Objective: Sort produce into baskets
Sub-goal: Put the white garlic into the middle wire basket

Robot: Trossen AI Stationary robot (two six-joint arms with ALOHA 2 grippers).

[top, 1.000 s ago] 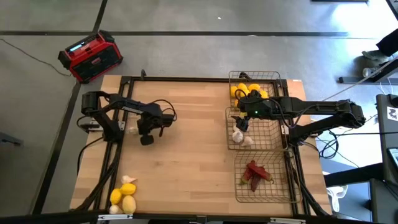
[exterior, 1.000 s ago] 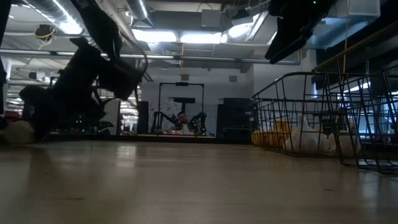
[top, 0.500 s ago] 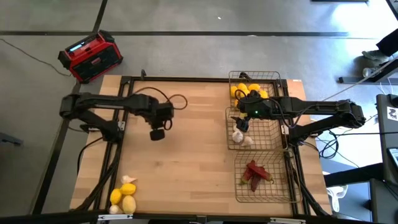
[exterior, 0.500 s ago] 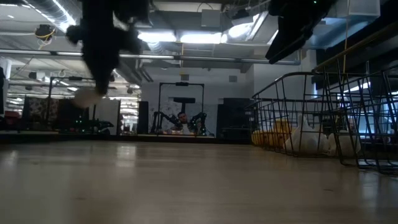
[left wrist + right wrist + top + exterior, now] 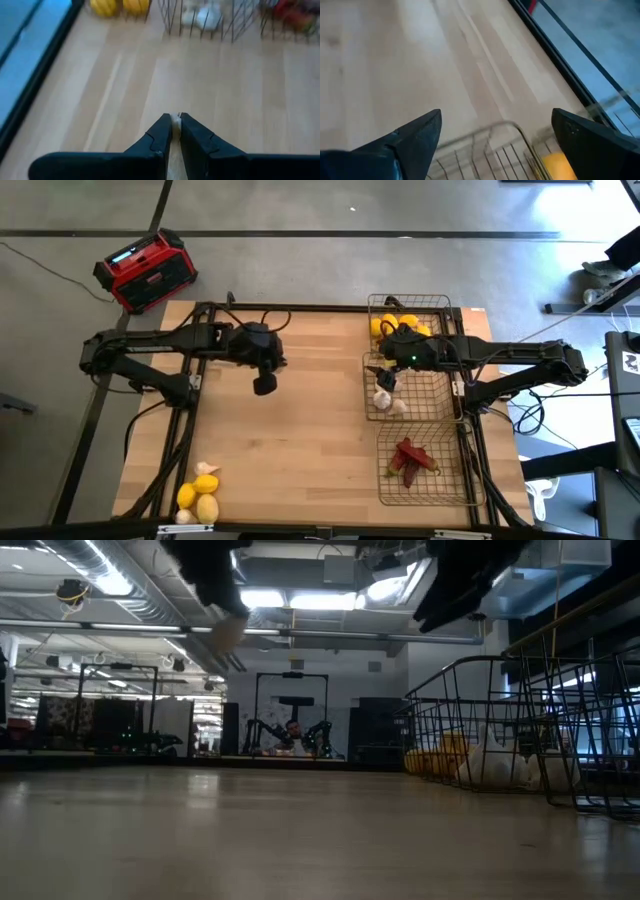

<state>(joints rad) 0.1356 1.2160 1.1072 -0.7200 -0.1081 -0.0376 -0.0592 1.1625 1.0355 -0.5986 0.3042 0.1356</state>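
We find the left gripper (image 5: 172, 125) clenched on a garlic bulb (image 5: 228, 632), now carried farther right toward the baskets (image 5: 420, 395). The right gripper (image 5: 385, 370) remains released above the middle basket.

Three bronze wire baskets (image 5: 458, 430) in a column at 3 o'clock hold lemons (image 5: 385, 326), garlic (image 5: 383, 397), red chilies (image 5: 410, 457); loose lemons and garlic (image 5: 198, 493) lie at 7 o'clock.
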